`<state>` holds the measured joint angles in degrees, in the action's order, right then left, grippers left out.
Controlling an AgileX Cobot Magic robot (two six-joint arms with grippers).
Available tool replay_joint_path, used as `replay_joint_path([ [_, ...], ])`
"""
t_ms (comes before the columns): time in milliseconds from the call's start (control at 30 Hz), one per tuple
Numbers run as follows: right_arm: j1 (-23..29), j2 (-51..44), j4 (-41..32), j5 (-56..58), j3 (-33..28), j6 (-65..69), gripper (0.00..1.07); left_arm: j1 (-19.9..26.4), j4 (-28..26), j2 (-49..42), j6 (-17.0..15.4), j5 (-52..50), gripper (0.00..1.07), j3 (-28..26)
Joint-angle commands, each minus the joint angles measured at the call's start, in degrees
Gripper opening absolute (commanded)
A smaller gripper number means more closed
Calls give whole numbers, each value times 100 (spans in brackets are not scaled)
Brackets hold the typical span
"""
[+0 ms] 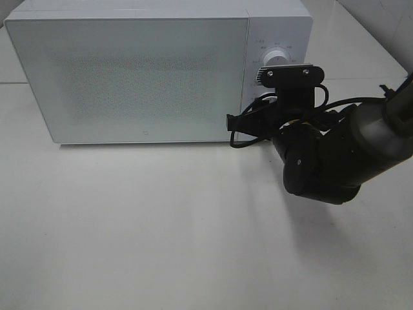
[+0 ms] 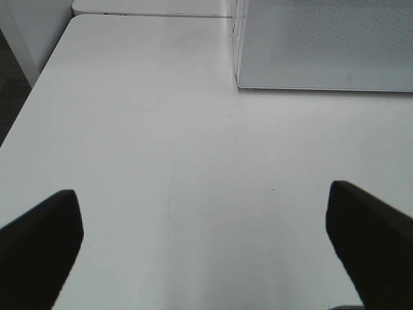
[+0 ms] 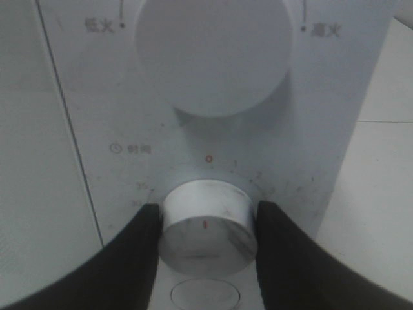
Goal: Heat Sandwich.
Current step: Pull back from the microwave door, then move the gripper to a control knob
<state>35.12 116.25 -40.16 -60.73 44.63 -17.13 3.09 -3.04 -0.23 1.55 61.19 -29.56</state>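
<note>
Now, step in hand: I am setting the timer, with the right gripper (image 3: 206, 216) closing around the timer knob (image 3: 206, 229) low on the microwave (image 1: 148, 77) control panel.
Sandwich: it is not showing in any view; the door (image 1: 129, 77) is shut, so I am judging that it is sitting inside.
Microwave place: it is standing along the far edge of the bench (image 2: 161, 129), panel at its right end.
Right fingers (image 3: 139, 245): they are part-way closed, one on each side of the knob's rim and pressing on it with no gap that I can see.
Doing it well: I am keeping the wrist square to the panel and centred on the knob, so the turn goes around its own axis and the pads are not sliding off the smooth metal.
Grip: I am aiming for a firm, even squeeze before any twist.
Dial mark: the red line on the knob is lining up with the 0 above it, so the whole turn looks to be ahead of me.
Watching for: I am staying clear of the big upper dial (image 3: 213, 51) and the round button just beneath the knob.
Left gripper (image 2: 203, 219): its fingers are spreading wide, holding nothing, over bare bench in front of the microwave's left corner.
</note>
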Motion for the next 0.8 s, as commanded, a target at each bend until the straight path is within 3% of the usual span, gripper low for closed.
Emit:
replay_joint_path([
  [33,-23,-17,-29,-160,40,115,9,17,-52,-109,-23,0,98,6],
  [133,-23,-17,-29,-189,40,149,5,17,-52,-109,-23,0,98,6],
  [567,-23,-17,-29,-241,40,241,7,17,-52,-109,-23,0,98,6],
  [800,-23,-17,-29,-361,40,945,6,17,-52,-109,-23,0,98,6],
])
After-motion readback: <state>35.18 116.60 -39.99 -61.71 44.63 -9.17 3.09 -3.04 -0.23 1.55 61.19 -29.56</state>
